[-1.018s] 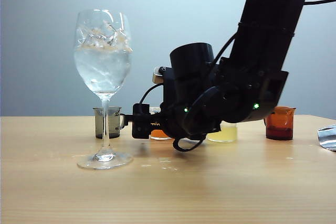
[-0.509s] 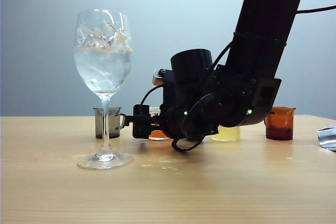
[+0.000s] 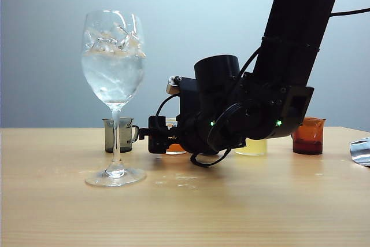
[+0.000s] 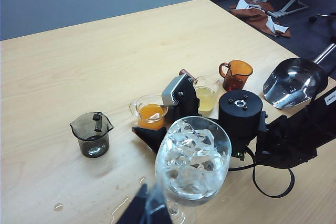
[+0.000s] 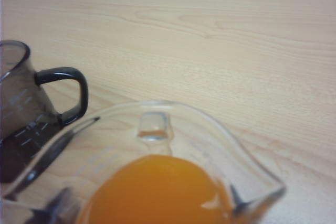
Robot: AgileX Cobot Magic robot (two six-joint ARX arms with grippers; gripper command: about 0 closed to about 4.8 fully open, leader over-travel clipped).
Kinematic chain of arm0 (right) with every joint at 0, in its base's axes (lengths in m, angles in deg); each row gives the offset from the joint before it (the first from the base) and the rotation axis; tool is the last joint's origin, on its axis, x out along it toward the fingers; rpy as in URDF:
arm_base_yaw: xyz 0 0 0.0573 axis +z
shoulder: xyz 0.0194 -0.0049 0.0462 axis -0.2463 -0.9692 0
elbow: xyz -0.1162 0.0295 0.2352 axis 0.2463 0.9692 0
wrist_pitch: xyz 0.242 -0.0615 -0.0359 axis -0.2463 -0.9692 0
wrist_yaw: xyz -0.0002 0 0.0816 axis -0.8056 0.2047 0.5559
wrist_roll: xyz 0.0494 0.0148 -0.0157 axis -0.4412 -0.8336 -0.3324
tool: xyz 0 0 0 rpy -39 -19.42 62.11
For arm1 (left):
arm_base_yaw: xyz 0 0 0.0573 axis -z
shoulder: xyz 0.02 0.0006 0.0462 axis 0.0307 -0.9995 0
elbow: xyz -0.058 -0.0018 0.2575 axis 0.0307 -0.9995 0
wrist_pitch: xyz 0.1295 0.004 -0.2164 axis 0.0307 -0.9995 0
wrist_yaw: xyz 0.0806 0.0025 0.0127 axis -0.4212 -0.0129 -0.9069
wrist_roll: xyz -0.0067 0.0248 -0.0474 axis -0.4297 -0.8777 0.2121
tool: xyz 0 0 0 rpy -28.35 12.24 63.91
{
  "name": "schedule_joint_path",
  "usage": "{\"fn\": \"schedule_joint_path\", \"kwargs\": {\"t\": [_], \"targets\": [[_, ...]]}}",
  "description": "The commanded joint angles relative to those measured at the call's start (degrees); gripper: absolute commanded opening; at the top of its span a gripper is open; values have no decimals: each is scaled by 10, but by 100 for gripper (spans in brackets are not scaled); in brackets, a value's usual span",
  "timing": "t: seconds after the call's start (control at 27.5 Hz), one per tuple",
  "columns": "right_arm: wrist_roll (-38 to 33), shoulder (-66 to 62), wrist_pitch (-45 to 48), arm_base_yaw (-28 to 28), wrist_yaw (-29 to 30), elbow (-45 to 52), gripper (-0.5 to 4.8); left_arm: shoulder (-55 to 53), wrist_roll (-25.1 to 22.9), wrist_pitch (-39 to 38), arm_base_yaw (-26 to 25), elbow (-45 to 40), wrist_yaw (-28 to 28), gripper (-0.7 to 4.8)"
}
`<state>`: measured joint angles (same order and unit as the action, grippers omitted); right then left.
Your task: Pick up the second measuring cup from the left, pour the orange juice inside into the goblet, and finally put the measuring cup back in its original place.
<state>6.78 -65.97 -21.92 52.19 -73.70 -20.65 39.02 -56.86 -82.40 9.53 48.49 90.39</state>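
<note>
The second measuring cup (image 4: 150,115) stands on the surface (image 4: 79,66) with the orange juice (image 5: 157,192) inside, between the smoky grey cup (image 4: 92,135) and the pale yellow cup (image 4: 206,94) — nothing lifted or poured yet. The right gripper (image 4: 167,113) sits low around it, jaws spread either side, not clamped. The goblet (image 3: 114,93) holds clear water and ice. The left gripper (image 4: 146,211) hangs near the goblet — jaws shut

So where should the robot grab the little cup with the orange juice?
Probably across the clear wall of the second measuring cup, coming level from the side where the right gripper already is. It stands upright and partly filled with orange juice; its handle looks too tiny to pinch.
</note>
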Motion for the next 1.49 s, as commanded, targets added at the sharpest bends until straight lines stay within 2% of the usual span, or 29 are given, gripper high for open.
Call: {"fn": "schedule_joint_path", "kwargs": {"t": [0.04,0.29,0.36,0.44,0.87,0.98,1.05,1.09,1.27,1.31,1.49], "targets": [[-4,-2,-8,1,15,1,274,1,-2,9,0,4,1,-6],[-4,-2,-8,1,15,1,279,1,-2,9,0,4,2,-6],[0,-2,-8,1,15,1,320,1,-2,9,0,4,1,-6],[12,-2,-8,1,22,1,329,1,-2,9,0,4,2,-6],[24,-2,-8,1,64,1,325,1,0,9,0,4,3,-6],[24,-2,-8,1,64,1,252,1,0,9,0,4,3,-6],[24,-2,-8,1,64,1,164,1,0,9,0,4,3,-6],[24,-2,-8,1,64,1,137,1,0,9,0,4,3,-6],[24,-2,-7,1,63,0,130,1,0,9,0,4,3,-6],[24,-2,-7,1,64,0,102,1,0,9,0,4,3,-6],[24,1,-7,1,63,0,102,1,0,9,0,4,3,-6]]}}
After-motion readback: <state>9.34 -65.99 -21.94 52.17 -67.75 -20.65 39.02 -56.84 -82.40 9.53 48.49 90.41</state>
